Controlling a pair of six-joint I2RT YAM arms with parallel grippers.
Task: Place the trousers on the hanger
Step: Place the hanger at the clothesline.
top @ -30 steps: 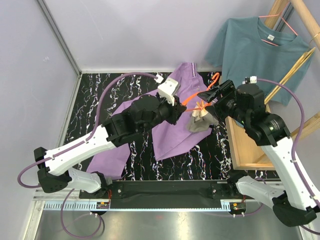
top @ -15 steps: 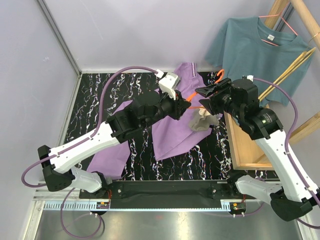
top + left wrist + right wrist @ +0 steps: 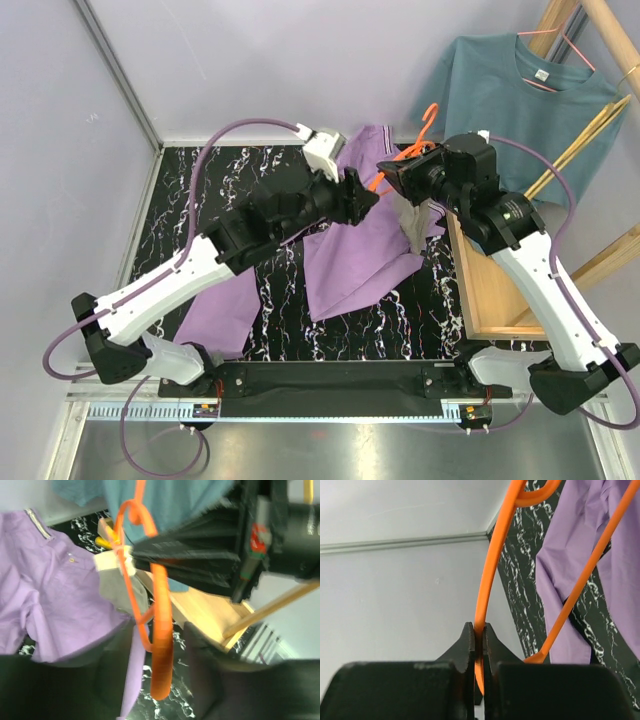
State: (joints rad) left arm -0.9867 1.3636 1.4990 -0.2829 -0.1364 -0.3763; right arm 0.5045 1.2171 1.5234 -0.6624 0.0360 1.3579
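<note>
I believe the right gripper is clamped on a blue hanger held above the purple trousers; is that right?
Not quite: the hanger is orange, not blue. The right wrist view shows the right gripper clamped on its orange bar, held above the purple trousers, as you said.

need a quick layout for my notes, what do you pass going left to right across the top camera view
trousers → grey garment → wooden tray → wooden rack. Left out because they overlap these: orange hanger, teal shirt.
</note>
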